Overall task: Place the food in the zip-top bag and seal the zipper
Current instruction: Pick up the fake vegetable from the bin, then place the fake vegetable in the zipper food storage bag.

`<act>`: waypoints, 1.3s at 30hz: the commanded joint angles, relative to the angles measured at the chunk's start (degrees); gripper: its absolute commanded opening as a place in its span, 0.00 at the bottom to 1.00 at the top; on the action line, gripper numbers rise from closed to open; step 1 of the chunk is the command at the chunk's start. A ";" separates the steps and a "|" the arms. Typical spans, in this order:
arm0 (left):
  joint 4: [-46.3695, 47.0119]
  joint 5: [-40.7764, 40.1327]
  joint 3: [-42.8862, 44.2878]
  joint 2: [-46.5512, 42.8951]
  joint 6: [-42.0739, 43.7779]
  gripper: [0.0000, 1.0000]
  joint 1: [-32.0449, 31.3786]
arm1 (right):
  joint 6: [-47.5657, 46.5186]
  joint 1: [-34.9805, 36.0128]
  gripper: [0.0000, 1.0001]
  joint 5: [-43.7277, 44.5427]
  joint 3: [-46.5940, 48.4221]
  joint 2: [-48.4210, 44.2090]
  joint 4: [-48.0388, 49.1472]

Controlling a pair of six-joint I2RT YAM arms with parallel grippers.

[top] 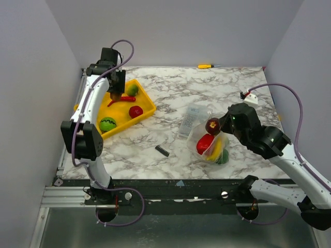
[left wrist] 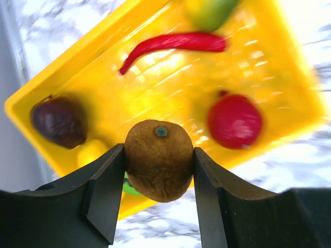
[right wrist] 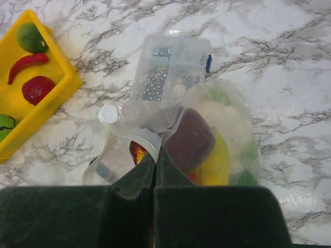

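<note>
The left end effector (left wrist: 159, 173) grips a brown toy fruit (left wrist: 159, 155) by its middle above the yellow tray (left wrist: 129, 98). The fruit looks hard, light and rough-skinned, so a centred hold suits it. The right end effector (right wrist: 155, 160), closed, pinches the rim of the floppy zip-top bag (right wrist: 227, 124), part-filled on the bench (top: 165, 93).

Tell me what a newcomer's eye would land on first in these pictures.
The bright yellow tray at the table's far left, where the left arm's jaws grip a brown fruit above it. Next, the clear zip-top bag right of centre, stuffed with colourful food and pinched at its rim by the right arm's shut jaws.
</note>
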 commanded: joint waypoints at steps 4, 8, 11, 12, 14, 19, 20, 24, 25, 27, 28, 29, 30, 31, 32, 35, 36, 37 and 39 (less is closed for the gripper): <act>15.57 38.54 -14.38 -23.03 -10.65 0.13 -5.03 | 1.33 0.21 0.00 -1.19 -0.73 0.12 3.14; 32.38 48.74 -27.35 -32.99 -23.06 0.13 -12.25 | 1.54 0.14 0.00 -1.49 -0.67 0.14 3.12; 45.40 50.13 -35.96 -37.72 -31.72 0.13 -19.61 | 1.75 0.20 0.00 -1.81 -0.59 -0.08 3.10; 49.28 50.01 -38.26 -38.94 -34.96 0.13 -22.46 | 1.83 0.19 0.00 -1.91 -0.59 -0.28 3.08; 57.27 49.28 -42.27 -40.20 -39.19 0.14 -27.31 | 2.10 0.16 0.00 -2.13 -0.46 -0.51 3.11; 60.37 40.67 -43.85 -38.14 -39.79 0.13 -37.35 | 2.59 0.16 0.00 -2.92 -0.41 -1.11 2.98; 59.95 39.53 -43.33 -37.16 -39.82 0.14 -38.71 | 2.69 0.14 0.00 -3.11 -0.41 -1.15 2.99; 55.73 36.35 -38.63 -31.91 -37.78 0.13 -42.71 | 3.18 0.19 0.00 -3.43 -0.30 -1.69 2.75; 54.11 35.38 -37.24 -30.48 -36.65 0.13 -43.63 | 3.32 0.14 0.00 -3.54 -0.30 -1.80 2.66; 51.85 33.94 -34.88 -28.14 -35.75 0.13 -45.02 | 3.75 0.19 0.00 -3.65 -0.36 -2.16 2.43; 51.69 33.84 -34.07 -27.09 -35.65 0.13 -45.59 | 3.99 0.19 0.00 -3.76 -0.35 -2.33 2.45; 51.90 33.84 -33.78 -26.37 -35.50 0.13 -46.24 | 4.12 0.14 0.00 -3.90 -0.49 -2.44 2.40; 52.16 33.69 -33.45 -25.55 -35.43 0.14 -46.76 | 4.37 0.19 0.00 -4.02 -0.56 -2.45 2.46; 52.05 33.32 -33.33 -24.96 -35.58 0.16 -47.06 | 4.51 0.20 0.00 -4.11 -0.57 -2.50 2.40; 52.12 33.25 -33.38 -24.44 -35.77 0.19 -47.26 | 4.64 0.18 0.00 -4.24 -0.54 -2.58 2.38; 52.13 33.38 -33.83 -23.71 -36.30 0.42 -47.35 | 4.83 0.14 0.00 -4.42 -0.47 -2.65 2.15; 52.13 33.56 -34.01 -23.71 -36.31 0.51 -47.35 | 4.80 0.14 0.00 -4.32 -0.49 -2.69 2.08; 52.15 33.58 -34.24 -23.94 -36.18 0.57 -47.35 | 4.72 0.20 0.00 -4.23 -0.37 -2.69 2.01; 52.09 33.56 -34.70 -24.78 -35.89 0.66 -47.39 | 4.56 0.20 0.00 -4.14 -0.20 -2.60 1.94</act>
